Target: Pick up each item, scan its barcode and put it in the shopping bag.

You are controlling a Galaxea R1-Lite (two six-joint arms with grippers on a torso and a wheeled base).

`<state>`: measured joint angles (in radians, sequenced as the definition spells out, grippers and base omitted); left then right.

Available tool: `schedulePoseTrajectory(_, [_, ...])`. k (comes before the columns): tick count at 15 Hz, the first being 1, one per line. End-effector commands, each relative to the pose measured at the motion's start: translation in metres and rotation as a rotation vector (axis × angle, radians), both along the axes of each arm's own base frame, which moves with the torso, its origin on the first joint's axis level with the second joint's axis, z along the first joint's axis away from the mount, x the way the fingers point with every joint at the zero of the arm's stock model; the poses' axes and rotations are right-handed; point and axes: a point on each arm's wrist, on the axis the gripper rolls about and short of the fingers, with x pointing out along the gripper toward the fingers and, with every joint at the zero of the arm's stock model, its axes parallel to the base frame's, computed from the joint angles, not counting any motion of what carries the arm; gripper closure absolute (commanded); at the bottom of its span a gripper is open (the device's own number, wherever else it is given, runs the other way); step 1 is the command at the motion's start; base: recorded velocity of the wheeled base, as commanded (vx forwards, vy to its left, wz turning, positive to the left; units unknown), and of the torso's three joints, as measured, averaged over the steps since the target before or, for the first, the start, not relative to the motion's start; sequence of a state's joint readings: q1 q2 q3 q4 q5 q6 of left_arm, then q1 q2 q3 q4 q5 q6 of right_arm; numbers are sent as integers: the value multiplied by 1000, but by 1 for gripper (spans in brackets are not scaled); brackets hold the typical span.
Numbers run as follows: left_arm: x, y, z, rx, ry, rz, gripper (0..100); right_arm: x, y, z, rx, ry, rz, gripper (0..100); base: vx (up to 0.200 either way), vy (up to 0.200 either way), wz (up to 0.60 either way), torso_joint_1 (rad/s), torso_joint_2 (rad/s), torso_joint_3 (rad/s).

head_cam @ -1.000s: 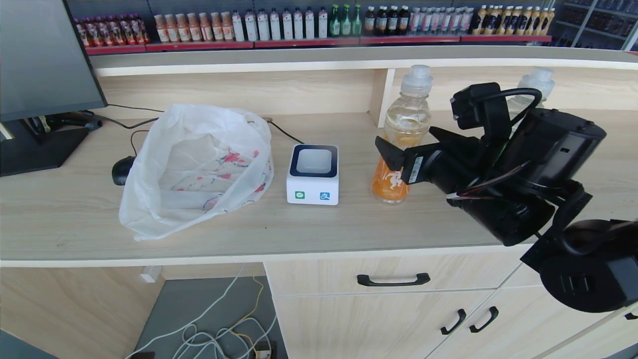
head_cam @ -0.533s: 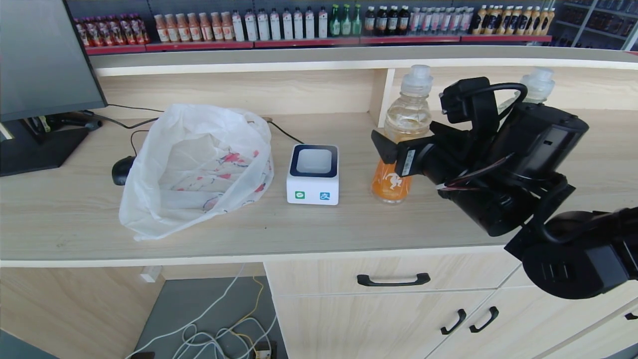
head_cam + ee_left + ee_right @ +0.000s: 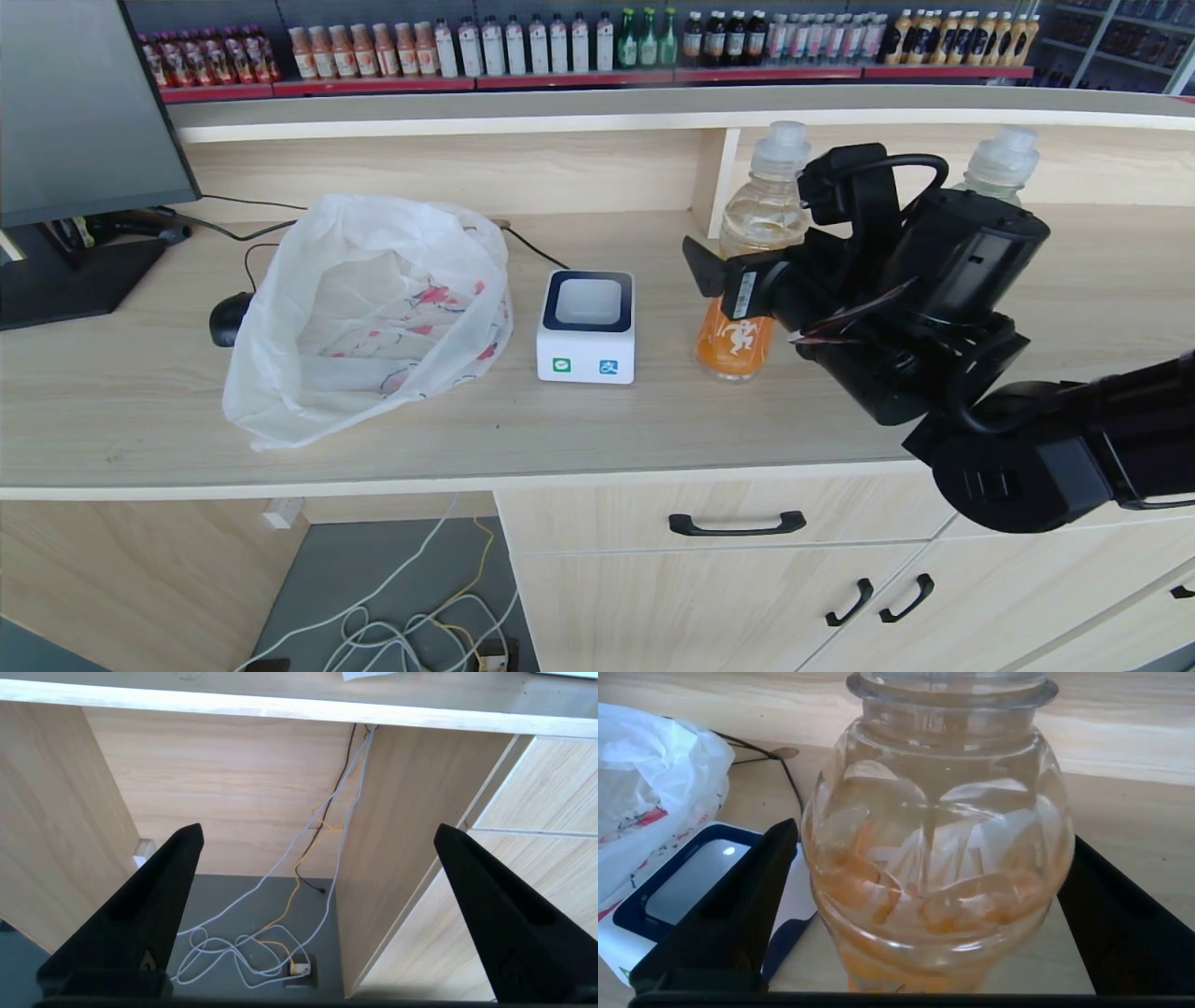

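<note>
An orange drink bottle [image 3: 738, 343] with a clear cap stands upright on the wooden counter [image 3: 653, 420], right of the white barcode scanner [image 3: 586, 325]. My right gripper [image 3: 758, 263] is open with its fingers on either side of the bottle's upper body [image 3: 934, 859]; I cannot tell whether they touch it. The white plastic shopping bag [image 3: 369, 313] lies open left of the scanner [image 3: 687, 882]. A second bottle [image 3: 999, 163] stands behind my right arm. My left gripper [image 3: 318, 924] is open and holds nothing, higher than the counter's edge and above floor cables [image 3: 280, 952].
A monitor [image 3: 84, 103] and a black mouse [image 3: 229, 317] sit at the counter's left end. A raised ledge and a divider panel [image 3: 714, 177] run along the back. Drawers with black handles [image 3: 738, 525] are under the counter.
My right arm has moved forward and to the left, bringing its open fingers around the orange bottle. The bottle, scanner and bag have stayed put.
</note>
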<state>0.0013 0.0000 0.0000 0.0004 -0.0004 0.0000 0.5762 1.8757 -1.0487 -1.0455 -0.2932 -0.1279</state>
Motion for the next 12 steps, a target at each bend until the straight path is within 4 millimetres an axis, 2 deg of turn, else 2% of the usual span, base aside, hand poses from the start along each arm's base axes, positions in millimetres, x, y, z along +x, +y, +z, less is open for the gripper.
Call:
schedulePoseTrajectory(1, [0,0,0,0,0,1,0,4,3,0,4,-6,1,0,0,0,0,0,0,0])
schedulePoseTrajectory(12, [0,0,0,0,0,1,0,7,4,1,10,-13,-8,0,0,0,0,0,0,0])
